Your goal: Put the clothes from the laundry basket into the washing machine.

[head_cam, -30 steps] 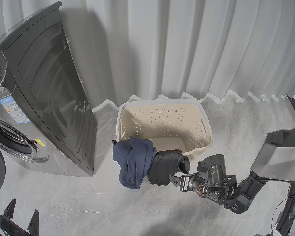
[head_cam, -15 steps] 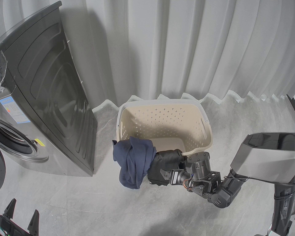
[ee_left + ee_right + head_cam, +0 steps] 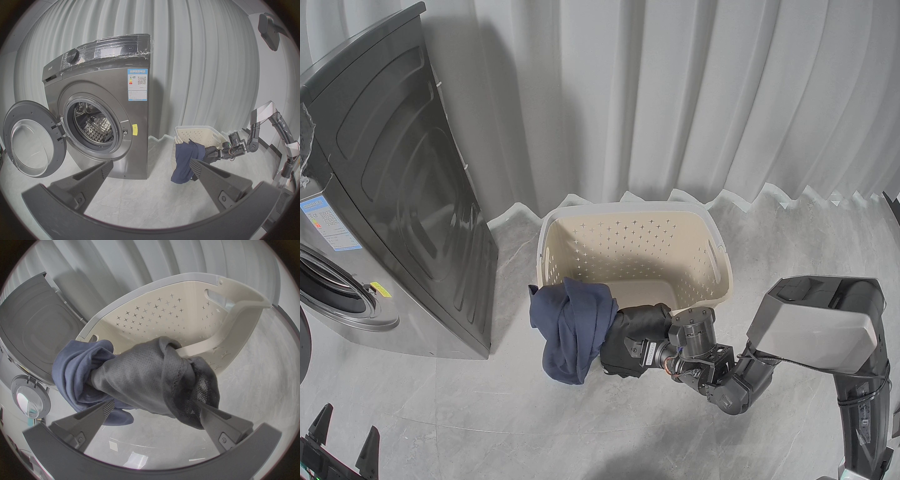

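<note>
- We have the left gripper (image 3: 150, 162) nearest to us, high over the grey floor (image 3: 487, 400) on the robot's left. Its jaws are spread wide with nothing between them.
- It is well apart from the basket and faces the front of the washing machine.
- The right gripper (image 3: 153, 405) is at the near side of the laundry basket, up against the clothes. Its jaws are wide apart and not closed.
- Its fingers (image 3: 90, 421) straddle the black mesh garment (image 3: 637, 334). One tip is against the fabric fold on the basket side, the other is near where the two garments meet.
- We can't tell whether the pads press the cloth or only touch it.
- The black mesh garment hangs over the basket's near rim, with most of its bulk outside.
- The navy garment (image 3: 572, 328) is twisted around the black one's end. It hangs down the outside of the basket's near corner, on the washer side.
- The laundry basket (image 3: 631, 206) is cream with star-shaped holes. It stands upright on the floor.
- The washing machine (image 3: 394, 206) stands just beside the basket, on the robot's left.
- Its round door (image 3: 31, 139) is swung fully open, and the steel drum (image 3: 93, 123) is exposed.
- A white pleated curtain (image 3: 675, 94) hangs behind the basket and the washer, reaching the floor.
</note>
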